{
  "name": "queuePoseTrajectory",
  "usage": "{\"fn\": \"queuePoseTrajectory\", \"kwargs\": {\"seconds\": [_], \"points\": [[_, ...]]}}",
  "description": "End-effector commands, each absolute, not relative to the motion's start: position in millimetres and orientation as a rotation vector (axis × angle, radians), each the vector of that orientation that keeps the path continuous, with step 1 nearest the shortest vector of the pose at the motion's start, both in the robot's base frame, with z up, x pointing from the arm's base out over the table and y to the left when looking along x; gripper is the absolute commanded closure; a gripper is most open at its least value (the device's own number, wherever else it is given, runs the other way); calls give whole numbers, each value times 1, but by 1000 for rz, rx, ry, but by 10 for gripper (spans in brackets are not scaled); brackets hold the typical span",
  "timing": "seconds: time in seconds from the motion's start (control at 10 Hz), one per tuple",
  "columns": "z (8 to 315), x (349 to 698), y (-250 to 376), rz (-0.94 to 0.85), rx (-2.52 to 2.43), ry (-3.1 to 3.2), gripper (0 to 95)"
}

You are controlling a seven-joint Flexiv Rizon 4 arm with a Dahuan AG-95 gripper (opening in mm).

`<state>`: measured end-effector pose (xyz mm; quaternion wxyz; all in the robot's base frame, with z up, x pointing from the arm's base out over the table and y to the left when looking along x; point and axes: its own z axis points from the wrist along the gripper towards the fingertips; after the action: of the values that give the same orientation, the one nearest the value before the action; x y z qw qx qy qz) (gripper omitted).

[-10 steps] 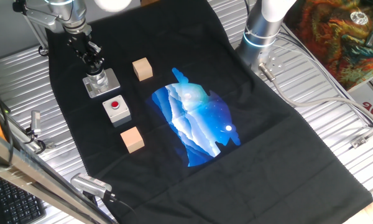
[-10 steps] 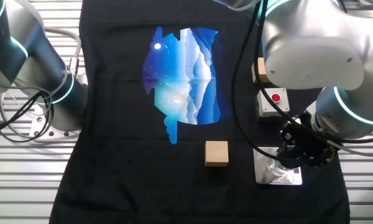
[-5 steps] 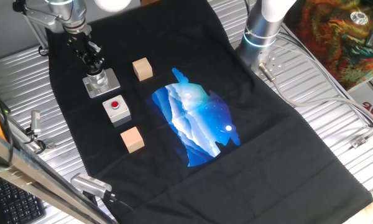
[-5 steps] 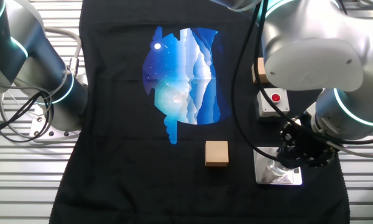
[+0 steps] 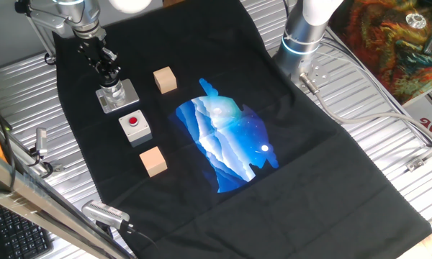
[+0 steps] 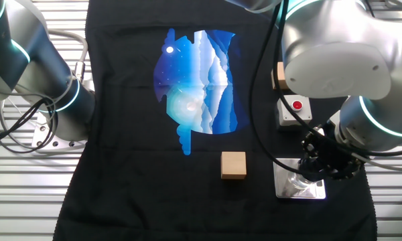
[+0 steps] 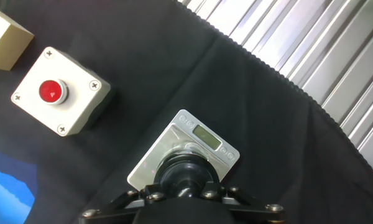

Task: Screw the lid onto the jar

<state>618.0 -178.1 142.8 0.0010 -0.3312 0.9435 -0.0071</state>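
Silver-grey arm (image 6: 335, 47) with glowing teal joint rings, seemingly black end effector (image 5: 109, 74).

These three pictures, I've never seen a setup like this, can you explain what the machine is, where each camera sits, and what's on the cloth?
It is a robot arm whose end effector is a two-fingered clamp. Two pictures come from fixed cameras on different sides of the table; the third looks down from the hand itself. On the black cloth lie two wooden cubes, a grey box with a red button, and a jar on a digital scale. The end effector is closed around the black lid, sitting on top of the jar.
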Motion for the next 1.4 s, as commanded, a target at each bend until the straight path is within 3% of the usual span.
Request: {"fn": "queuePoseTrajectory", "kwargs": {"seconds": [0.1,0.7,0.8,1.4], "points": [[143,618,-178,-23,-1035,2964,760],[142,618,-178,-25,-1025,2967,760],[142,618,-178,-24,-1026,2966,950],[140,619,-179,2,-1040,2956,950]]}}
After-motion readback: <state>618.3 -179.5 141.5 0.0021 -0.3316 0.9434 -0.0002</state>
